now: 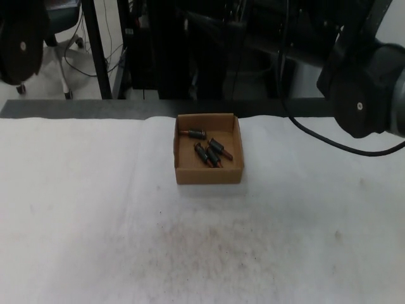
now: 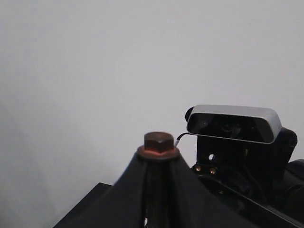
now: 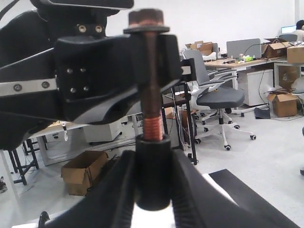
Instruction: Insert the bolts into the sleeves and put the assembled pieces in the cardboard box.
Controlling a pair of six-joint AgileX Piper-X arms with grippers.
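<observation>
My left gripper (image 2: 159,164) is shut on a rusty hex-head bolt (image 2: 158,144), whose head sticks out just past the fingertips. My right gripper (image 3: 152,164) is shut on a black sleeve (image 3: 152,175). The bolt (image 3: 151,80) stands in line with the sleeve, its threaded end entering the sleeve's mouth, with the left gripper (image 3: 114,71) clamped on its shank. The cardboard box (image 1: 209,175) sits mid-bench with several assembled pieces (image 1: 209,152) lying in it.
A white cloth (image 1: 126,221) covers the bench, with a dark strip (image 1: 82,107) along its far edge. Black arm joints hang at the upper right (image 1: 364,95) and upper left (image 1: 22,44). The right arm's wrist camera (image 2: 232,123) faces the left one.
</observation>
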